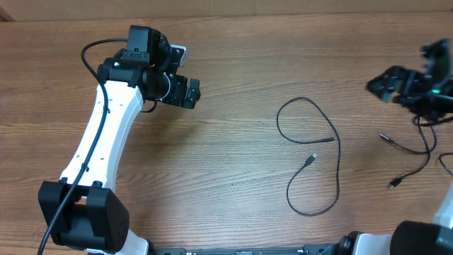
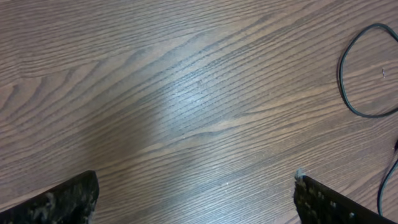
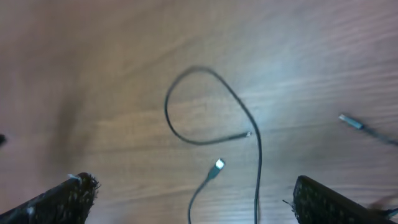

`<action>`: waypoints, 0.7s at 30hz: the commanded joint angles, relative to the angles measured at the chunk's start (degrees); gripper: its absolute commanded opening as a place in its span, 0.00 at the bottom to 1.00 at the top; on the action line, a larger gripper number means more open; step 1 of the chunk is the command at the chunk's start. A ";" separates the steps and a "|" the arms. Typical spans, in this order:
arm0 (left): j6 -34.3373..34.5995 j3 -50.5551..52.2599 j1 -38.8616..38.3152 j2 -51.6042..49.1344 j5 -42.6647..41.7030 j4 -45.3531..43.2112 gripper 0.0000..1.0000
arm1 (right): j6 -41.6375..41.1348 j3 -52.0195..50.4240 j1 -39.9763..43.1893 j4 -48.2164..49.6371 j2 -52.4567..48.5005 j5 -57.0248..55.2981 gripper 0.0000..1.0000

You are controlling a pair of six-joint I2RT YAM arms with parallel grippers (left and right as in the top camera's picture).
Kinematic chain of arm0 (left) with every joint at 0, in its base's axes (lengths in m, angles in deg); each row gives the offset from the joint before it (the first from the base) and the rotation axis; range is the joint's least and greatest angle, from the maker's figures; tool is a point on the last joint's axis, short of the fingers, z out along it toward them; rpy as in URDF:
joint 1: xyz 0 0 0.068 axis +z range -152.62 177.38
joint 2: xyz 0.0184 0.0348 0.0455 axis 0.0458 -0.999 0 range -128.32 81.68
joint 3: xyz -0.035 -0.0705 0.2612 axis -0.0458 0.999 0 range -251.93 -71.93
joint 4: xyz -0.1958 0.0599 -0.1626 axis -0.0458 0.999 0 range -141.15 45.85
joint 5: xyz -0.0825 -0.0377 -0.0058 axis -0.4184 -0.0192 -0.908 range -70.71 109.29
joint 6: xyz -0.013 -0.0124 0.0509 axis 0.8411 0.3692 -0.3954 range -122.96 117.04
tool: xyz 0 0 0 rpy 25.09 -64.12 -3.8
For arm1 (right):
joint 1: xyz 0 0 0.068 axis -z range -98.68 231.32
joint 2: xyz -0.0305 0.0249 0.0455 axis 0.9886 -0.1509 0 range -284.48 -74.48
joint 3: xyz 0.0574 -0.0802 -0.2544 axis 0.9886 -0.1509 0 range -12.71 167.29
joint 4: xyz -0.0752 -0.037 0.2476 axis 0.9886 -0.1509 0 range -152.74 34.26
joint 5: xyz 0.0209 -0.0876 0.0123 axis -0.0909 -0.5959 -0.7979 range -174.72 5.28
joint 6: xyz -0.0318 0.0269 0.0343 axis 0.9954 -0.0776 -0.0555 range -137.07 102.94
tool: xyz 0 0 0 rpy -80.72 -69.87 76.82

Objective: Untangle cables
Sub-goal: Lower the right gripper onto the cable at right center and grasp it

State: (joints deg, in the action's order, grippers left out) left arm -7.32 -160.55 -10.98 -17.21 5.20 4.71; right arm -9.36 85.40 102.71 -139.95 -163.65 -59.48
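Two thin black cables lie apart on the wooden table. The middle cable [image 1: 337,164] forms a loop and a long curve, with a plug tip [image 1: 312,159] inside the curve. It also shows in the right wrist view [image 3: 256,149] and at the right edge of the left wrist view [image 2: 344,93]. The second cable [image 1: 425,157] lies at the right, with plug tips at both ends; one tip shows in the right wrist view [image 3: 351,121]. My left gripper [image 1: 185,91] [image 2: 196,183] is open and empty, far left of the cables. My right gripper [image 1: 386,83] [image 3: 191,182] is open, empty and blurred, raised at the far right.
The table is brown wood grain [image 1: 226,42]. The white left arm [image 1: 99,142] reaches from the front left corner. The right arm's base [image 1: 425,237] sits at the front right, and its own thicker wires hang near the second cable.
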 commanded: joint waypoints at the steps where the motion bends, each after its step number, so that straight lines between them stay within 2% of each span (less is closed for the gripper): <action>1: 0.98 -0.04 0.24 1.18 0.11 0.00 1.00 | -5.49 -6.21 -2.36 0.85 -0.76 -7.78 1.00; 3: 0.96 -0.04 0.24 1.18 0.11 0.00 1.00 | -9.18 -11.15 -2.86 2.43 -0.76 -8.11 1.00; 7: 0.96 -0.04 0.24 1.18 0.11 0.00 1.00 | -11.17 -20.26 -3.52 5.11 -0.76 -8.07 1.00; 14: 0.96 -0.04 0.24 1.18 0.11 0.00 1.00 | -18.10 -37.83 -7.67 15.72 -0.76 -7.21 1.00; 21: 0.96 -0.04 0.24 1.18 0.11 0.00 1.00 | -21.22 -46.49 -7.67 23.34 -0.76 -7.21 1.00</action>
State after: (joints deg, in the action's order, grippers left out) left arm -7.32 -160.57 -10.98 -17.21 5.20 4.68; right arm -29.32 41.16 95.17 -118.00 -164.78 -66.94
